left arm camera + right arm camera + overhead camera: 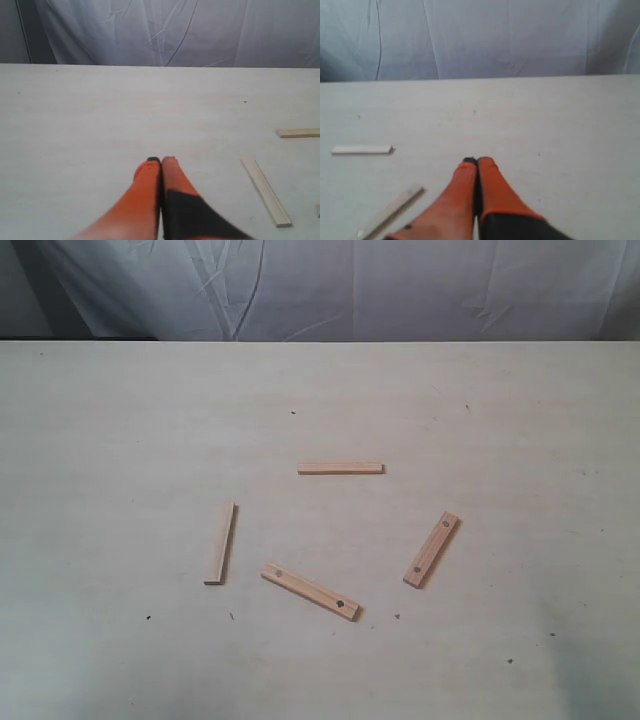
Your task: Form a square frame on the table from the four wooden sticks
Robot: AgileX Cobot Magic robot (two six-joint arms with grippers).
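Four pale wooden sticks lie apart on the cream table (120, 440), not touching. One plain stick (341, 468) lies crosswise at the far middle. Another plain stick (221, 543) lies at the left. A stick with two dark holes (310, 591) lies slanted nearest the front. A second holed stick (432, 549) lies slanted at the right. No square frame exists. Neither arm shows in the exterior view. My left gripper (161, 161) is shut and empty, with two sticks (266, 192) (298, 133) off to its side. My right gripper (477, 161) is shut and empty, beside two sticks (362, 149) (390, 211).
A creased white cloth (340, 285) hangs behind the table's far edge. A few tiny dark specks (293, 412) dot the tabletop.
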